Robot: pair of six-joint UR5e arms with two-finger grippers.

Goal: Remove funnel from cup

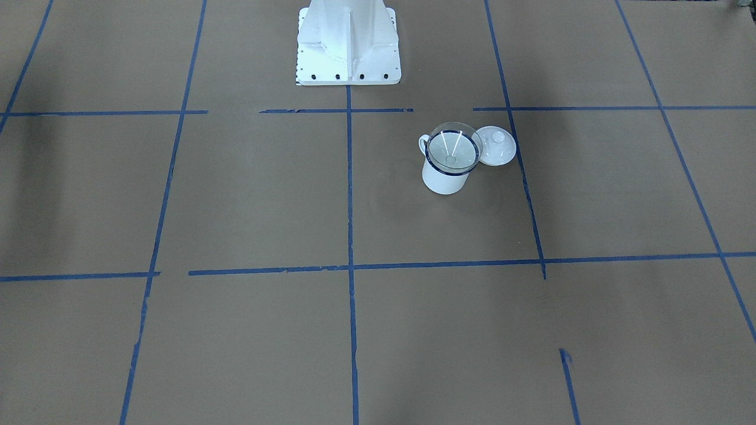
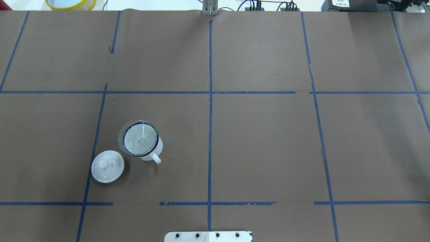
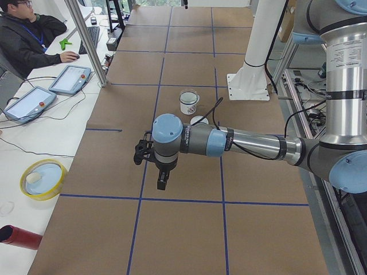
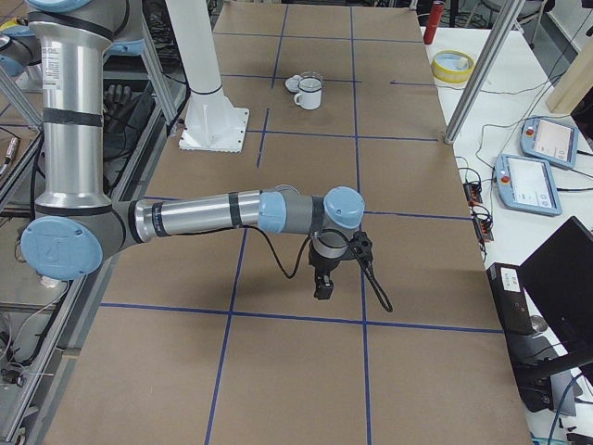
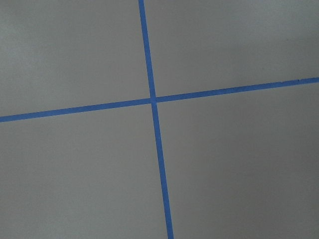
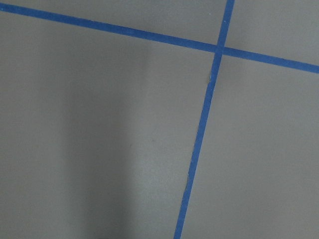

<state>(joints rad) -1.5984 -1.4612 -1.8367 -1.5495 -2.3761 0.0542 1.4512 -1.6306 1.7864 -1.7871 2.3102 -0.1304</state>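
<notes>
A clear funnel (image 1: pixel 452 149) sits mouth up in a white cup (image 1: pixel 444 177) with a dark blue rim, left of the table's middle in the overhead view, funnel (image 2: pixel 138 137), cup (image 2: pixel 158 146). Both show small in the side views, the cup in the left one (image 3: pixel 188 103) and in the right one (image 4: pixel 308 93). My left gripper (image 3: pixel 163 182) hangs above the table far from the cup; it shows only in the left side view. My right gripper (image 4: pixel 322 287) shows in the right side view and small at the top edge of the left one, also far from the cup. I cannot tell whether either is open or shut.
A white domed lid (image 2: pixel 107 166) with a knob lies beside the cup, on the side away from its handle. The robot base (image 1: pixel 348 41) stands at the table's edge. A yellow-rimmed bowl (image 3: pixel 43 179) and tablets (image 3: pixel 70 79) lie on the operators' side table, where a person sits.
</notes>
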